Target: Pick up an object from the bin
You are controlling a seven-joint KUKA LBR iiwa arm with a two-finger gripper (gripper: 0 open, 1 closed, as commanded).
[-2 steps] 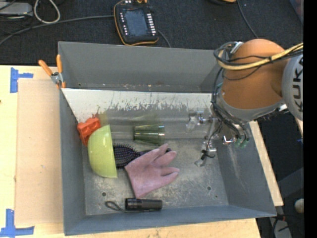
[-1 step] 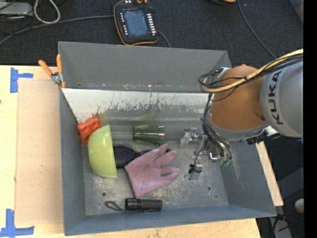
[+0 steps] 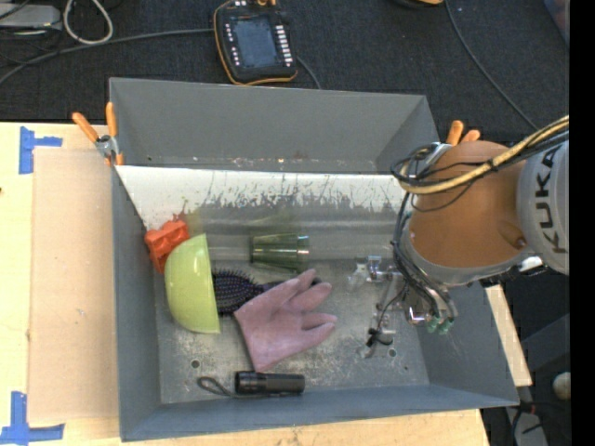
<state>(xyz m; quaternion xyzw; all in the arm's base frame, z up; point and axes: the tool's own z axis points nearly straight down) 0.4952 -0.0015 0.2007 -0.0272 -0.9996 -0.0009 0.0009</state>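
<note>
Bin (image 3: 270, 128) of grey metal, holding a handful of loose things, nearly all of them to the left of the gripper (image 3: 376, 334). The gripper hangs low over a bare patch of the bin floor, under the arm's orange cover (image 3: 460, 212); whether it is open or closed cannot be told, and no object is visibly in its grasp. Nearest to it is a pink rubber glove (image 3: 279, 323), lying flat just to its left but clear of it. Up and left of the gripper, beyond the glove, a translucent green cup (image 3: 279, 251) lies on its side near the far wall. Farther left, a dark hairbrush (image 3: 232, 291) pokes out between the glove and a lime-green bowl (image 3: 191, 284) tipped on its edge, with a small orange plastic piece (image 3: 165, 240) touching the bowl's far rim. Left of the gripper and nearer the front wall, a black flashlight (image 3: 270, 383) with a strap lies on the floor, just below the glove. Well beyond the bin's far wall, an orange-edged handheld control pendant (image 3: 256, 37) rests on the dark floor among cables.
</note>
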